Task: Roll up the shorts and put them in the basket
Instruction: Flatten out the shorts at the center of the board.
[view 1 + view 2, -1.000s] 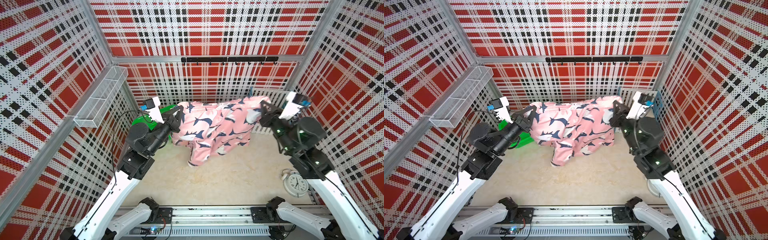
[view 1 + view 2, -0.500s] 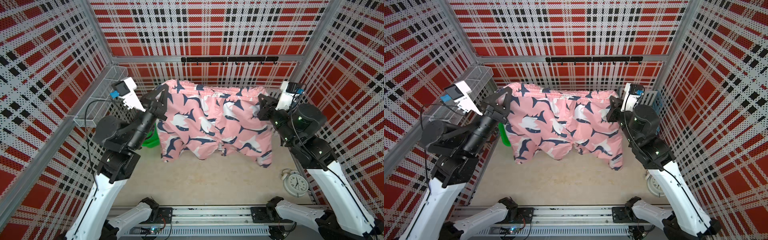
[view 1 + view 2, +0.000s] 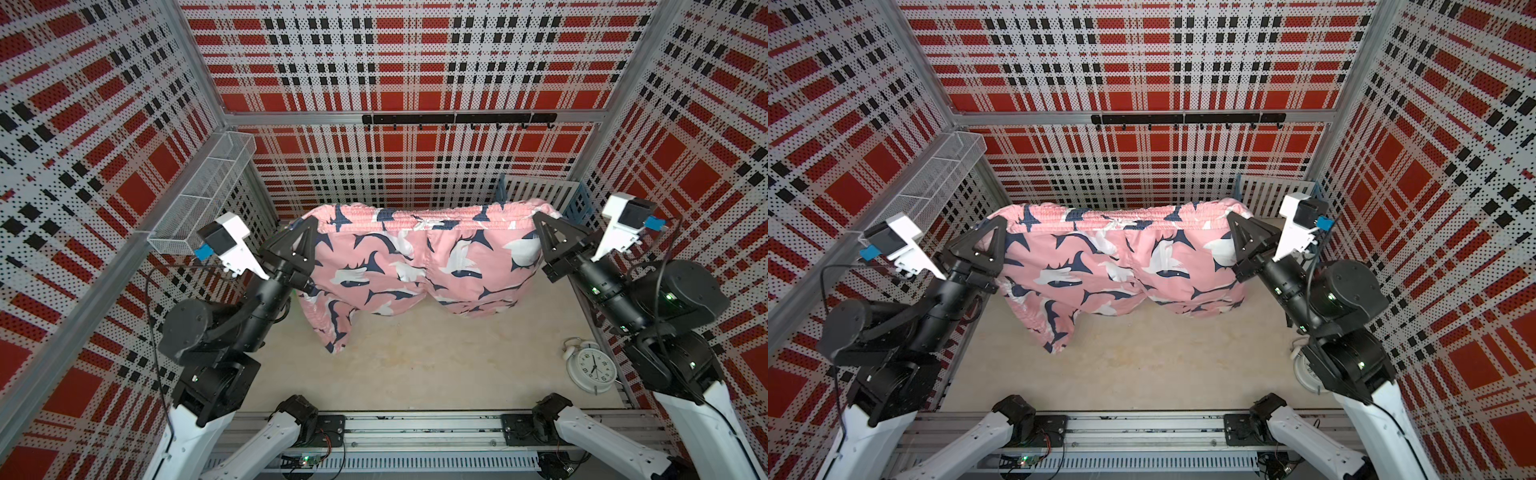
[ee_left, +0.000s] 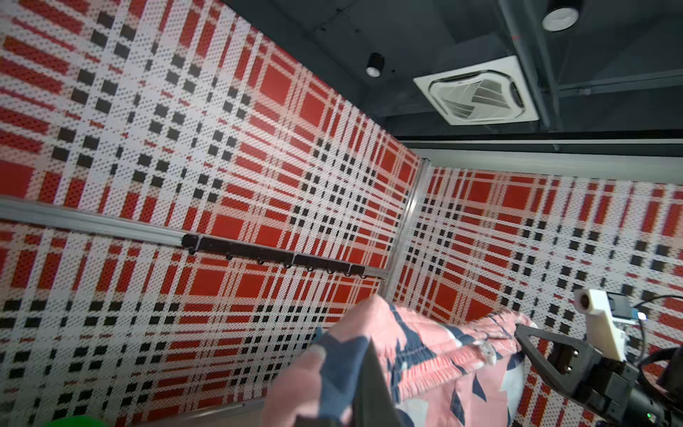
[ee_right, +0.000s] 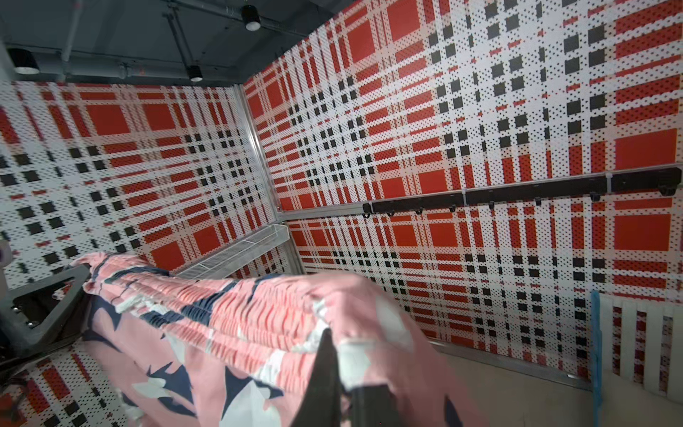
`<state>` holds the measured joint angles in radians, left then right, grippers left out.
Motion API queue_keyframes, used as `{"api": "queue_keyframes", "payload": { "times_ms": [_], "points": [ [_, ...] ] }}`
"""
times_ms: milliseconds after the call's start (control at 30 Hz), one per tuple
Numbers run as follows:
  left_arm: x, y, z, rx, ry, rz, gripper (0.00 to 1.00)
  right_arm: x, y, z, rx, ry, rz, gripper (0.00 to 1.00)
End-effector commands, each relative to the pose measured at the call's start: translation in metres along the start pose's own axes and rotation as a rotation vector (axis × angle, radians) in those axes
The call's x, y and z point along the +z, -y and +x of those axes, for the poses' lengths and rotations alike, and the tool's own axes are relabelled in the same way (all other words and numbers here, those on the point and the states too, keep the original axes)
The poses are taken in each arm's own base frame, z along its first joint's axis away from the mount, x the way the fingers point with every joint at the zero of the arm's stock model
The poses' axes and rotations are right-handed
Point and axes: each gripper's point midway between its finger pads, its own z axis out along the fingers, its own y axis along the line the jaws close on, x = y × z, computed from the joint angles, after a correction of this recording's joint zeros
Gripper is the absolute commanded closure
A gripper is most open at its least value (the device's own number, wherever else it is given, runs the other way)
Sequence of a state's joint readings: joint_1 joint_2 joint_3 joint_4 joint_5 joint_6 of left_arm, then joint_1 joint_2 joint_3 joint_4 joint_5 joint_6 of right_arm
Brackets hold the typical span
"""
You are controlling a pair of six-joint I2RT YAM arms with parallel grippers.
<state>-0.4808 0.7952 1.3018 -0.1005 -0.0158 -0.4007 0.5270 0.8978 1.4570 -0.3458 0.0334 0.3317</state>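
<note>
The beige surface (image 3: 415, 374) lies below the shorts (image 3: 415, 266), which hang spread in the air, stretched between the two grippers. In both top views they are soft pink with navy-and-white sharks (image 3: 1121, 257), and the gathered elastic waistband runs nearly level along their top edge. The leg under the left gripper's end droops lower and twists to a point. The other leg is bunched and shorter. Whether the low hem touches the surface I cannot tell. A wire basket (image 3: 199, 195) is fixed to the side wall beyond the shorts' left end. A white slatted crate (image 3: 540, 193) stands behind their right end, its lower part hidden by the waistband. The left gripper (image 3: 311, 224) is clenched on the left waistband corner, and the right gripper (image 3: 538, 218) is clenched on the right corner. In each wrist view cloth covers the gripper's own fingertips, so the pinch itself is hidden (image 4: 443, 355) (image 5: 229, 332). A white alarm clock (image 3: 592, 370) lies on the surface well in front of the shorts' right end, and in a top view the right arm covers most of it (image 3: 1304, 374). A green shape (image 4: 74, 422) below the shorts' left end is cut off at the frame edge and cannot be made out.
</note>
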Motion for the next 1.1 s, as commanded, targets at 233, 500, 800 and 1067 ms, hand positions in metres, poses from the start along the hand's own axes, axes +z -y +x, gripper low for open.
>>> {"api": "queue_keyframes", "payload": {
  "times_ms": [233,500,800,1067],
  "points": [
    [0.162,-0.102,0.101,-0.239,-0.084,-0.172,1.00,0.115,0.097,0.024,0.041,0.033,0.432,1.00],
    [0.226,-0.063,0.044,-0.157,-0.045,-0.042,1.00,0.114,0.078,-0.060,-0.003,0.187,0.385,1.00],
    [0.159,-0.126,0.140,-0.146,-0.260,-0.235,1.00,0.083,0.085,0.055,0.071,-0.113,0.336,1.00],
    [-0.010,-0.210,0.328,-0.189,-0.752,-0.590,1.00,0.003,0.084,0.264,0.211,-0.598,0.333,1.00]
  ]
}}
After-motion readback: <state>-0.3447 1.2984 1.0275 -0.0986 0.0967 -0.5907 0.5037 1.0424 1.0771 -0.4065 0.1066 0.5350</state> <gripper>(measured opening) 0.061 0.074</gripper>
